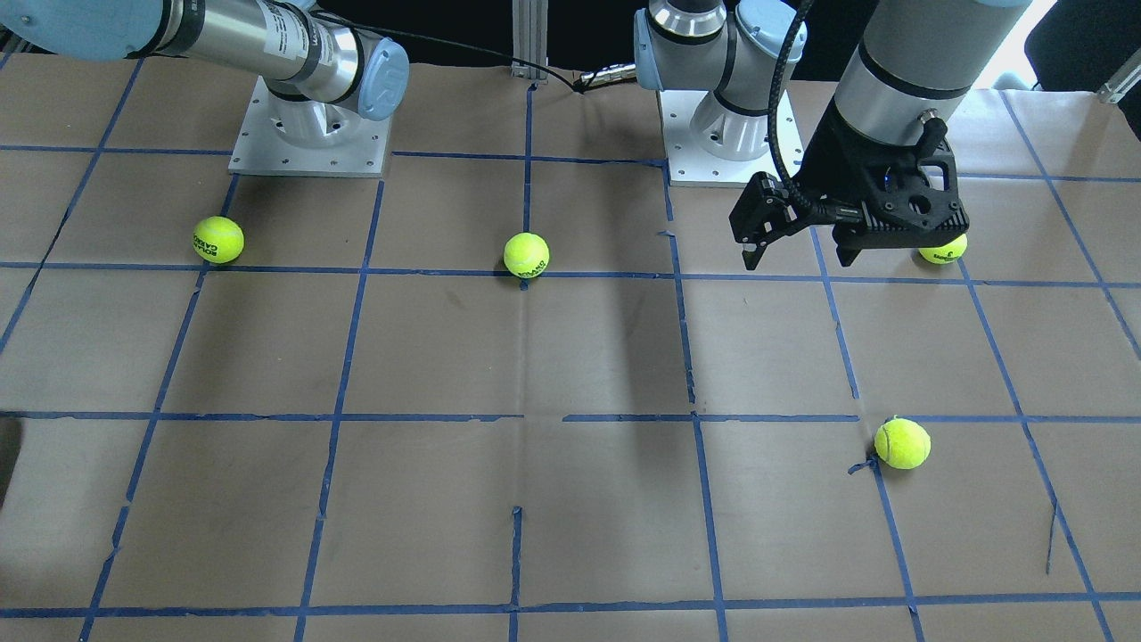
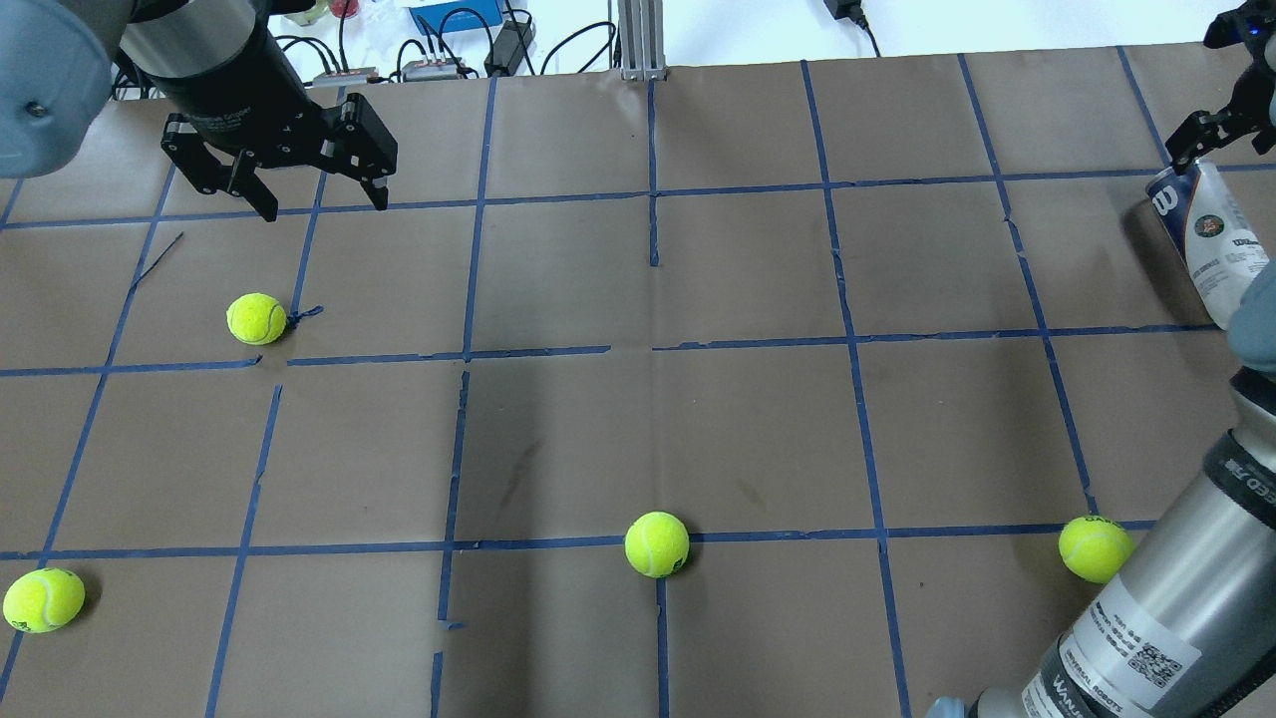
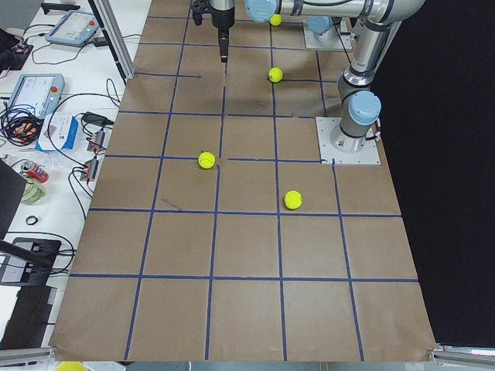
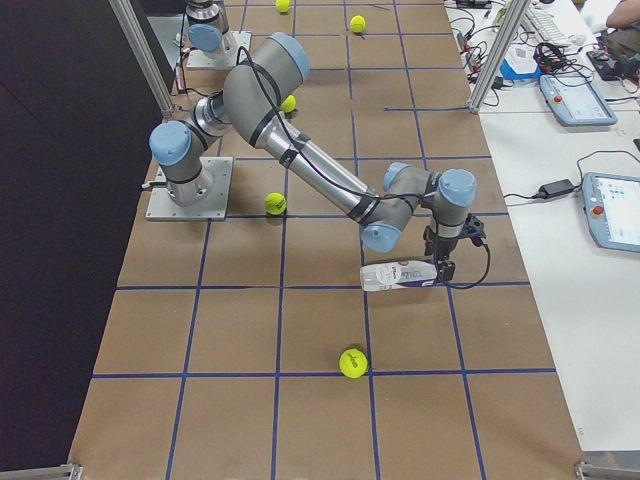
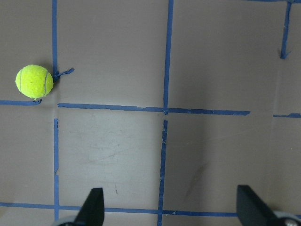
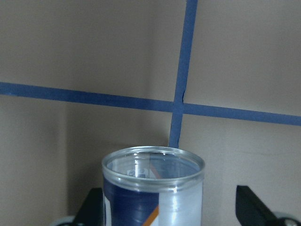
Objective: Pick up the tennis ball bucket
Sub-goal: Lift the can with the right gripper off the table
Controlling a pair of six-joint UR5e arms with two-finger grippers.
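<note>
The tennis ball bucket (image 2: 1209,242), a clear can with a white and dark-blue label, appears to lie on its side at the table's right end. It also shows in the exterior right view (image 4: 398,274). My right gripper (image 4: 441,260) is open at one end of the can. In the right wrist view the can (image 6: 153,188) sits between the spread fingers (image 6: 251,207), with a gap on its right side. My left gripper (image 2: 325,207) is open and empty above the far left of the table. It also shows in the front view (image 1: 799,259).
Loose tennis balls lie on the brown paper: one near my left gripper (image 2: 256,318), one at the near left (image 2: 43,599), one at the near middle (image 2: 657,544), one by my right arm (image 2: 1095,548). Cables and boxes (image 2: 449,40) sit beyond the far edge.
</note>
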